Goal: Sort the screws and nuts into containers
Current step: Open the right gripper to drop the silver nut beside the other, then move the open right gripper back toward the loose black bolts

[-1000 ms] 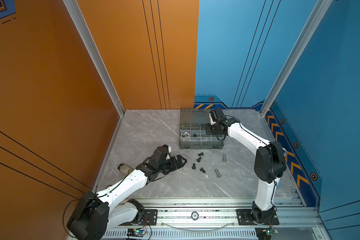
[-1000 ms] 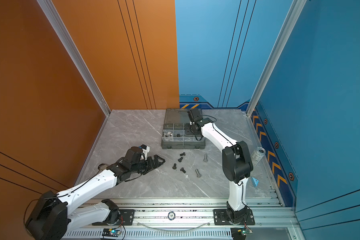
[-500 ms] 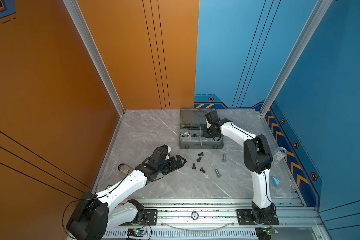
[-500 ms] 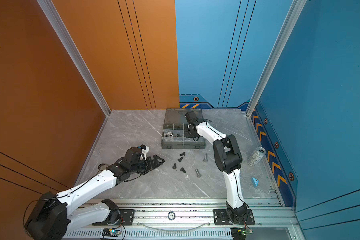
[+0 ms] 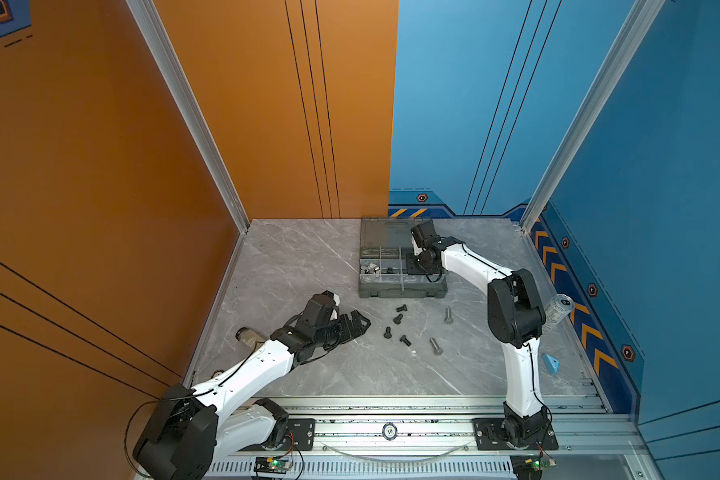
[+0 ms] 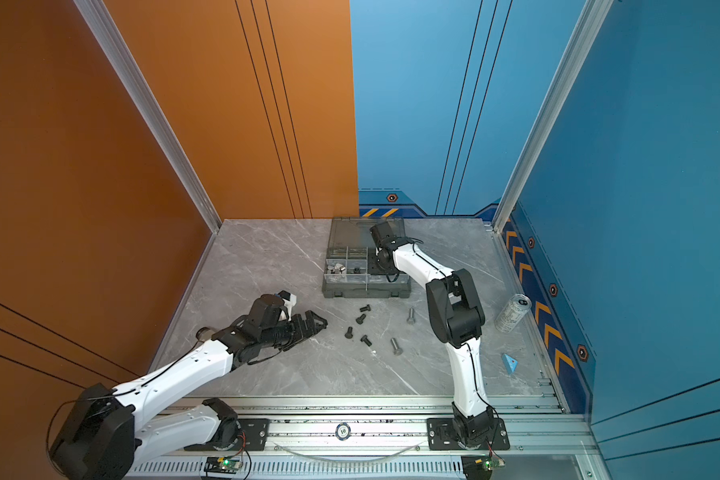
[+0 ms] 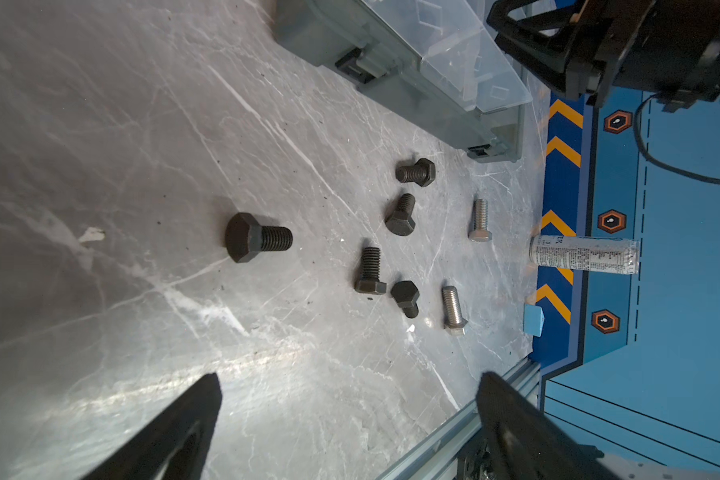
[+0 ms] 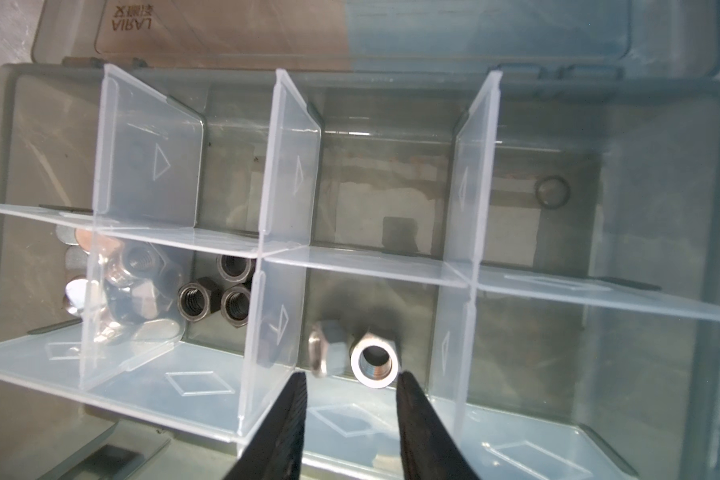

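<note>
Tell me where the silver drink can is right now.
In both top views the silver can stands at the table's right edge beside the chevron wall, just past the right arm's elbow, with a small blue wedge nearer the front rail.

On table [image 7: 100, 124]: five black screws [image 7: 258, 237], two silver screws [image 7: 480, 220]. In box [image 8: 1, 166]: three black nuts [image 8: 196, 301]. One can [image 7: 585, 254].

The tabletop [image 7: 142, 124] is a grey marble-look surface, smooth with a soft sheen. Black bolts [image 7: 256, 237] are matt dark metal; silver bolts [image 7: 453, 309] and a silver nut [image 8: 375, 363] gleam. The organizer box [image 8: 661, 124] is smoky translucent plastic, its dividers [image 8: 292, 166] clear and glossy.
</note>
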Tool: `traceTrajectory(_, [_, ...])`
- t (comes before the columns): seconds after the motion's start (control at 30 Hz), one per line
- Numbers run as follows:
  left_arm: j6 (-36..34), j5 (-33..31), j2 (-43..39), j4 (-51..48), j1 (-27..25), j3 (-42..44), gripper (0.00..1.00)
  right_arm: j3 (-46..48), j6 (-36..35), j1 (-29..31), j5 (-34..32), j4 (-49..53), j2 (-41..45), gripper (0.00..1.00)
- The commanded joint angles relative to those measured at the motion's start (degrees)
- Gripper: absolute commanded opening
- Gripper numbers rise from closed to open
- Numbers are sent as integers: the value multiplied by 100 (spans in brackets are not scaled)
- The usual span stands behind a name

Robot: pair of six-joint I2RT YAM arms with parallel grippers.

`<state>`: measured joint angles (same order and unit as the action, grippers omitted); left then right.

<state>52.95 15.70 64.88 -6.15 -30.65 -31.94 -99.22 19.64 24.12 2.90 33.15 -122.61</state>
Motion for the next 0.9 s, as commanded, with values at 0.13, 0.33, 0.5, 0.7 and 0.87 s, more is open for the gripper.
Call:
traceTrajectory(0.13, [-171, -368, 313, -421, 48, -197, 98, 605, -339, -39, 277, -6, 1102, 42])
traceTrajectory(0.33, [-202, -792, 604, -894, -77, -403, 98, 1758, -478, -26, 736, -522, 2087, 43])
traceTrajectory(0.5, [-287, -1069, 881, -1131, -195, -690, 98, 2588, -520, 3, 958, -693, 2790, 44])
traceTrajectory(0.7, [-408, -1321, 1266, -1384, -326, -1073, 98, 3256, -655, 66, 1294, -731, 3336, 44])
traceTrajectory(0.87, [-374, -1297, 1293, -1323, -362, -1082, 98, 3369, -1073, 257, 1679, -552, 3269, 44])
